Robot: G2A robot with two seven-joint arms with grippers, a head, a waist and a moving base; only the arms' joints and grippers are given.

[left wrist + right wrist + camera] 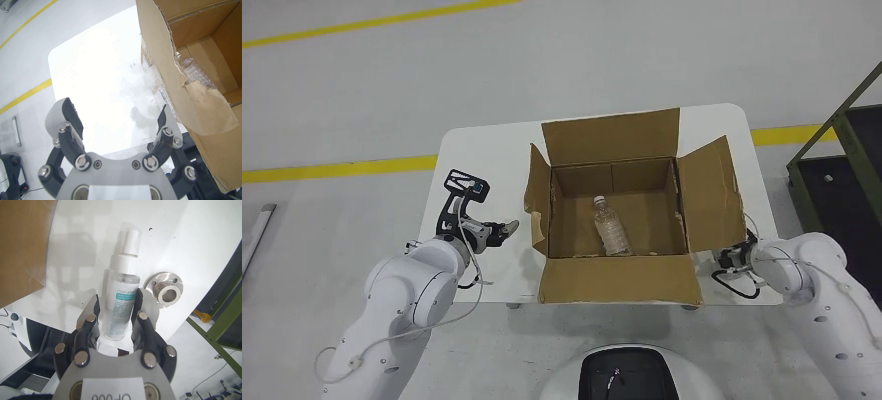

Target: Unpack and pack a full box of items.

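Right gripper (118, 298), fingers closing near the base of the spray bottle (122, 283) on the table (189, 237) outside the box (617, 280), metal flange (166, 289) just beside, left gripper (115, 106) with fingers apart: if held so low, the slick bottle may pivot, slip or knock the flange.

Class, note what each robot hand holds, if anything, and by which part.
The right hand holds nothing yet; it is closing on the spray bottle's labelled body, below the pump head. The left hand is open and holds nothing.
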